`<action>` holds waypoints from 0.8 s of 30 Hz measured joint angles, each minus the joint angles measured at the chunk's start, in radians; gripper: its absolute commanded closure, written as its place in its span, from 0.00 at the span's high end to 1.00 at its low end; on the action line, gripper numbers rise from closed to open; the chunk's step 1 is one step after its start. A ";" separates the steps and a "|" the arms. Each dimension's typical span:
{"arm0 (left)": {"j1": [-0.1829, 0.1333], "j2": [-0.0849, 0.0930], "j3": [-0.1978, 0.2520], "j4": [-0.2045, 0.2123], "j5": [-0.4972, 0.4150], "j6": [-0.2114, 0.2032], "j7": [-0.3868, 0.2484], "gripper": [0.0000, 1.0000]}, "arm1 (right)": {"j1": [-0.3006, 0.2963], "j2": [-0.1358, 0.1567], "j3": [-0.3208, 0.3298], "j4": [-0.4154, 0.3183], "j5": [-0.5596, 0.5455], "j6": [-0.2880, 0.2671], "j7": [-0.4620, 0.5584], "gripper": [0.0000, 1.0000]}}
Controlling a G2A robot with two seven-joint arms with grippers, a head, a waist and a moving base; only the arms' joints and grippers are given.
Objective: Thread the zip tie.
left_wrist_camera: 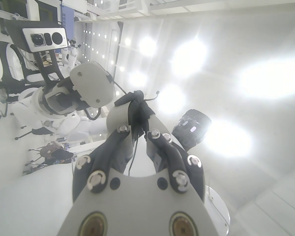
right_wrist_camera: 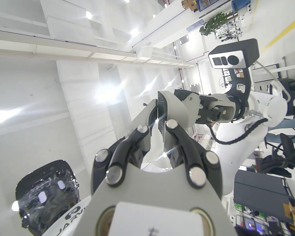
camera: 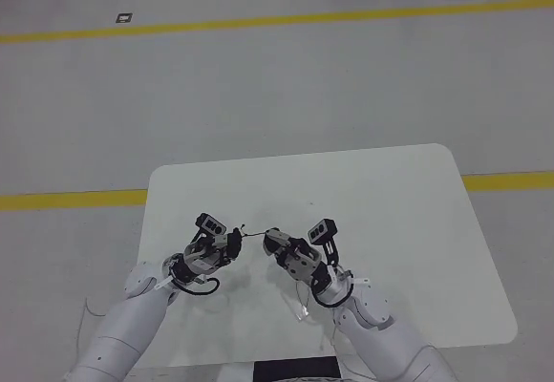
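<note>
Top view: two arms meet over the near middle of the white worktop (camera: 401, 191), gripper tips facing each other and close together. The left gripper (camera: 231, 244) is closed on the zip tie (camera: 251, 230), a thin black strand held above the worktop that spans the small gap toward the right gripper (camera: 275, 239).

Left wrist view: the left gripper (left_wrist_camera: 137, 100) pinches the zip tie (left_wrist_camera: 134, 146). One length runs back between the fingers and a short end projects past the tips. The right gripper (left_wrist_camera: 93, 87) sits just beside it.

Right wrist view: the right gripper (right_wrist_camera: 157, 110) has its pads brought together at the tips. Whether the strand is caught between them cannot be told. The left gripper (right_wrist_camera: 184, 106) lies immediately beyond.
</note>
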 measured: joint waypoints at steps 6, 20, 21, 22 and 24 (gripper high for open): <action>0.000 0.000 0.000 0.000 0.000 0.000 0.000 0.00 | -0.015 0.001 0.020 -0.008 0.000 0.000 0.008 0.00; 0.000 0.000 0.000 0.000 0.000 0.000 0.000 0.00 | -0.031 0.002 0.051 -0.003 0.012 0.000 0.020 0.00; 0.000 0.000 0.000 0.000 0.000 0.000 0.000 0.00 | -0.032 0.002 0.052 -0.003 0.013 0.000 0.021 0.00; 0.000 0.000 0.000 0.000 0.000 0.000 0.000 0.00 | -0.032 0.002 0.054 -0.003 0.014 0.000 0.022 0.00; 0.000 0.000 0.000 0.000 0.000 0.000 0.000 0.00 | -0.033 0.001 0.057 -0.002 0.016 0.000 0.023 0.00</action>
